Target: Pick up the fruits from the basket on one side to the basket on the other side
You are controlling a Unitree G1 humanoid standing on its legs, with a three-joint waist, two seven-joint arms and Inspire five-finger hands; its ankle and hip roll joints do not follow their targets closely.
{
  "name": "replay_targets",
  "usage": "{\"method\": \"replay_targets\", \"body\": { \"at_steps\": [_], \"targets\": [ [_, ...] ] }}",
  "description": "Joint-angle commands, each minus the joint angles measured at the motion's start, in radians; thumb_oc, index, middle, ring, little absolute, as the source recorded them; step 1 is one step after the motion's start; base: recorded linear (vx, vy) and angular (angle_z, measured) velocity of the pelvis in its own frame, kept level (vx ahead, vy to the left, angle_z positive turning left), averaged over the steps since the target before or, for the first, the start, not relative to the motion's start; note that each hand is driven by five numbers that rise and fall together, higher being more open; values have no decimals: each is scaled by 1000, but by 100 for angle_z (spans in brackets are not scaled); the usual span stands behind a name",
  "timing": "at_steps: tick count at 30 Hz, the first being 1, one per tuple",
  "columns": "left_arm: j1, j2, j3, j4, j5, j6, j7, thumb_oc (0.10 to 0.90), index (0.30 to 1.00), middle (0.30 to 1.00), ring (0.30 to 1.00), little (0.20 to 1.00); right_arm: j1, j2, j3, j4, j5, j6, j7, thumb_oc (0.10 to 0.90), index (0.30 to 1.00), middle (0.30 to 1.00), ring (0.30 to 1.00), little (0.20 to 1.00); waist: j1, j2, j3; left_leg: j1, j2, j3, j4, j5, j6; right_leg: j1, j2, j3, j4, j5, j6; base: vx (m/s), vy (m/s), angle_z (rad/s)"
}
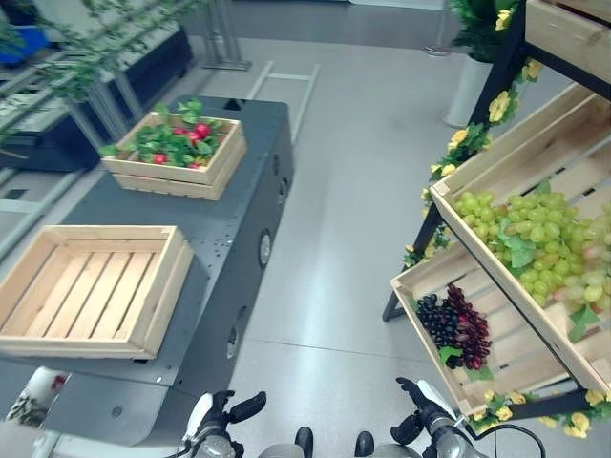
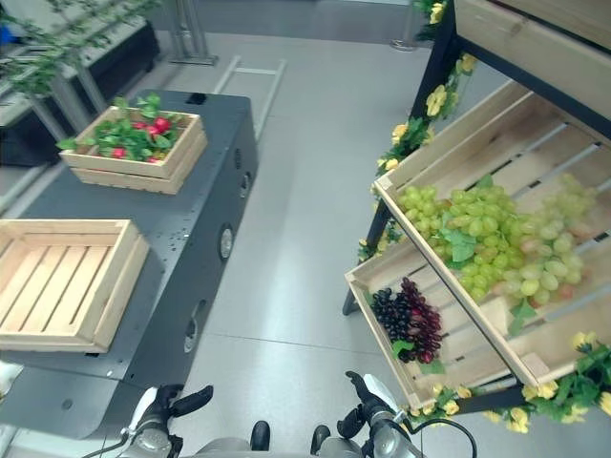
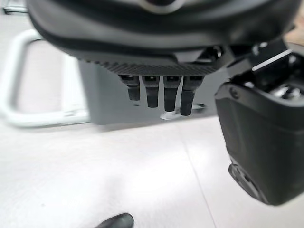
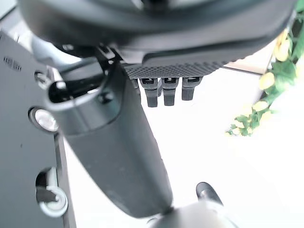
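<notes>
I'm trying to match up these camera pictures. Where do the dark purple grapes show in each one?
Left eye view: dark purple grapes lie in the lower crate of the rack, lower right.
Right eye view: same bunch, lower middle-right, under the green grapes.
Left wrist view: not in it.
Right wrist view: not in it.
Shared landmark: the empty wooden crate on the dark table, left in both eye views.

Dark bench, flower-trimmed rack frame and plants on a grey floor

A dark grey bench (image 1: 205,286) with round holes in its side stands on the pale grey tiled floor (image 1: 344,239). Yellow artificial flowers (image 1: 449,153) with green leaves wind along the black rack frame (image 1: 496,76). A white planter (image 1: 468,91) stands beyond it. Leafy branches (image 1: 86,48) hang over metal railings at the far left.
</notes>
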Motion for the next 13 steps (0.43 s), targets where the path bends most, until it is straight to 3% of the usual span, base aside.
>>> {"method": "replay_targets", "body": {
  "at_steps": [1, 3, 7, 10, 13],
  "targets": [
    [-70, -25, -4, -22, -18, -53, -6, 800, 900, 900, 900, 900, -48, -17, -45, -23, 110, -2, 6, 800, 900, 900, 900, 900, -18, 3, -21, 32, 27, 23, -76, -86, 5, 54, 18, 32, -62, 7, 28, -89, 244, 5],
    [-79, -28, -12, -19, -37, -65, -19, 800, 900, 900, 900, 900, -43, -7, -71, 3, 142, 11, 6, 800, 900, 900, 900, 900, -25, 17, -39, 39, 23, 13, -104, -72, -7, 46, 16, 25, -64, 8, 33, -65, 210, 6],
    [-58, -25, -7, -20, -47, -76, -51, 800, 900, 900, 900, 900, -33, 11, -84, 37, 98, -14, 21, 800, 900, 900, 900, 900, -28, 35, -51, 58, 10, 5, -94, -97, 6, 44, 6, 29, -45, -2, 41, 13, 135, 6],
    [-40, -24, 1, -7, -86, -58, -68, 800, 900, 900, 900, 900, -30, 13, -75, 31, 100, -2, 15, 800, 900, 900, 900, 900, -27, 36, -60, 73, 4, 2, -116, -99, 14, 54, 9, 41, -66, 3, 45, 18, 75, -16],
    [-25, -31, 14, 12, -104, -84, -75, 800, 900, 900, 900, 900, -33, 21, -80, 41, 106, -6, 17, 800, 900, 900, 900, 900, -24, 33, -64, 87, 1, 3, -125, -103, 21, 63, 9, 44, -69, 3, 47, 35, 53, -3]
  ]
}}
